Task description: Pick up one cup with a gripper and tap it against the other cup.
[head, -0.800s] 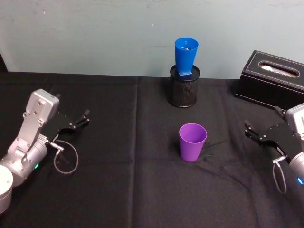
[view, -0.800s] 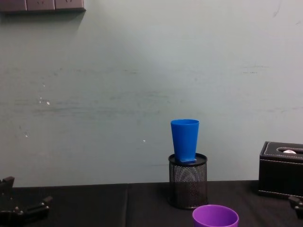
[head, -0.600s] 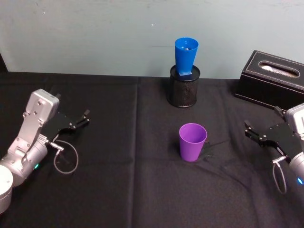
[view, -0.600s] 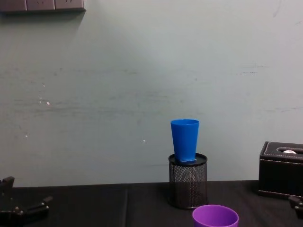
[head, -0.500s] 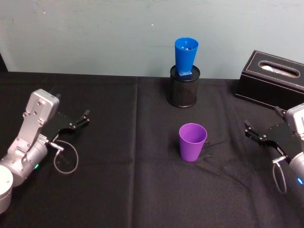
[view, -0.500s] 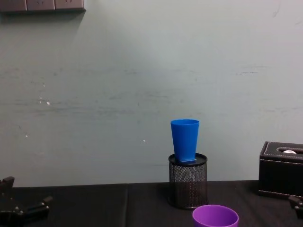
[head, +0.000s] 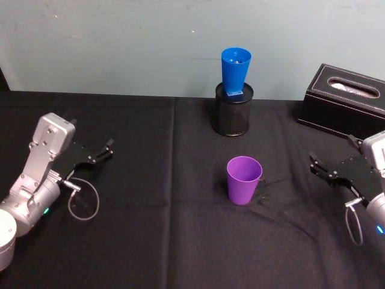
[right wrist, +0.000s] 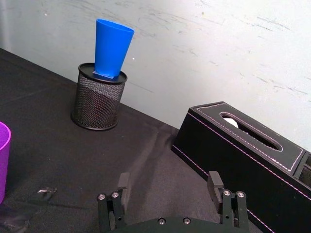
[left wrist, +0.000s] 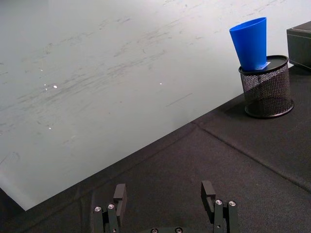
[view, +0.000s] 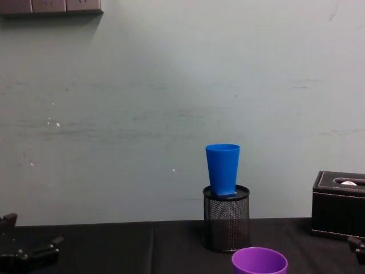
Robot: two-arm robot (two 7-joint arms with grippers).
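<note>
The purple cup [head: 243, 179] stands upright and alone on the black cloth near the table's middle; its rim [view: 259, 261] shows at the chest view's lower edge. The blue cup [head: 235, 71] stands upright with its base on top of an upturned black mesh pen holder [head: 232, 112] at the back, by the wall. My left gripper [head: 91, 133] rests open and empty at the left, far from both cups; its fingers [left wrist: 119, 191] stand wide apart. At the right my right gripper [head: 331, 149] is likewise open and empty, a short way right of the purple cup, fingers [right wrist: 214, 179] spread.
A black tissue box [head: 346, 99] sits at the back right, just behind the right gripper. A pale wall [head: 120, 42] closes off the table's rear. Open black cloth [head: 168, 229] lies between the arms and around the purple cup.
</note>
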